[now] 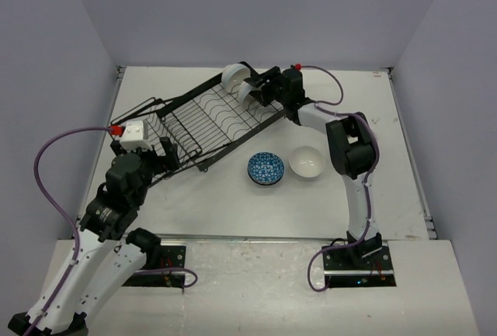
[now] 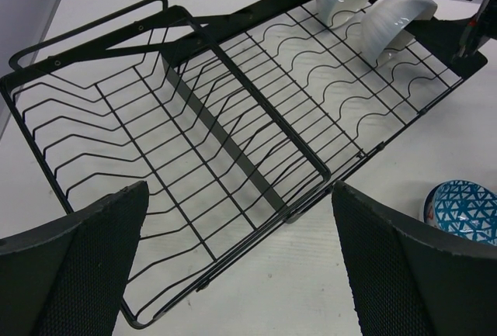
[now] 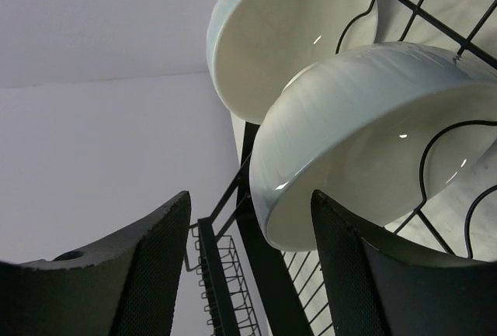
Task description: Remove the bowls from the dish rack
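**White Shells, Black Joints, Purple Wiring**

The left arm (image 1: 97,270) and right arm (image 1: 359,204) are white shells between black joints, on black base plates (image 1: 177,254). Behind each set of jaws sit a red cap (image 1: 116,129) and a looping purple cable (image 1: 37,167). The left gripper's (image 2: 239,196) finger pads (image 2: 93,274) are black and finely meshed.

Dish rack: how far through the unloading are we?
Done: a blue-and-white patterned bowl and a plain white bowl sit on the table beside the black wire dish rack. In hand: the right gripper, jaws open, is at the rim of the nearer racked white bowl. Left: that one and the farther racked white bowl behind it. The left gripper hovers open, empty.
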{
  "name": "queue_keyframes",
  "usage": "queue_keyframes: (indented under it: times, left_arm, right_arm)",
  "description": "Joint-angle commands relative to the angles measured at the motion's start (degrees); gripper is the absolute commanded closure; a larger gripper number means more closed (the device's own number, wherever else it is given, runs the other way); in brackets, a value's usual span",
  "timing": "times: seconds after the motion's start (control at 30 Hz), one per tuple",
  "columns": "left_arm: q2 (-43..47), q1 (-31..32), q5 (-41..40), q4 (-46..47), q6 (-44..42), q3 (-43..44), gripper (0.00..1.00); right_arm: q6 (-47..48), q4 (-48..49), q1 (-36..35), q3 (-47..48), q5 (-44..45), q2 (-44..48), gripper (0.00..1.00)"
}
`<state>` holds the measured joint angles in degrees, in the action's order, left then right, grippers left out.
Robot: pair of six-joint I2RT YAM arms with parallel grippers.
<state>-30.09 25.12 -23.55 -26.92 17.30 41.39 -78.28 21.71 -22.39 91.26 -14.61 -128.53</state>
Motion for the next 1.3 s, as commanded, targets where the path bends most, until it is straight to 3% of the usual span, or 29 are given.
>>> queue_keyframes:
  times: [0.0,0.2,0.27,0.4,0.47,0.57,0.67,0.83,1.27]
  left_arm:
    - [0.64,-0.6,1.31,2.92,-1.39,-0.25,0.0]
    - [1.08,-0.6,2.02,3.1,-1.57,-0.34,0.0]
    - [1.34,-0.6,2.19,3.1,-1.57,-0.34,0.0]
    - [1.78,-0.6,2.46,3.19,-1.66,-0.43,0.0]
    - [2.14,-0.6,2.72,3.19,-1.66,-0.52,0.0]
    - [2.75,-0.6,2.9,3.36,-1.74,-0.6,0.0]
    - [2.93,-0.6,3.07,3.54,-1.83,-0.69,0.0]
    - [2.84,-0.6,4.21,3.8,-2.01,-0.87,0.0]
    - [3.02,-0.6,4.48,4.07,-2.18,-1.04,0.0]
  right_arm:
    - [-1.52,-0.62,0.07,3.13,0.37,-1.72,0.39]
    - [-3.19,2.97,0.07,2.34,0.46,-1.99,0.59]
    - [-3.89,4.9,-0.02,0.94,0.46,-2.08,0.62]
    - [-7.84,13.5,-0.28,-2.05,0.37,-2.51,0.85]
    - [-9.16,15.19,-0.37,-2.58,0.37,-2.86,0.87]
    - [-10.13,19.39,-0.63,-4.6,1.07,-2.61,0.99]
    - [-10.75,22.57,-0.81,-6.97,2.04,-1.81,1.0]
    - [-12.42,35.66,-0.81,-9.96,2.84,-2.34,1.0]
    - [-16.21,60.72,0.33,0.23,-5.69,-12.62,1.0]
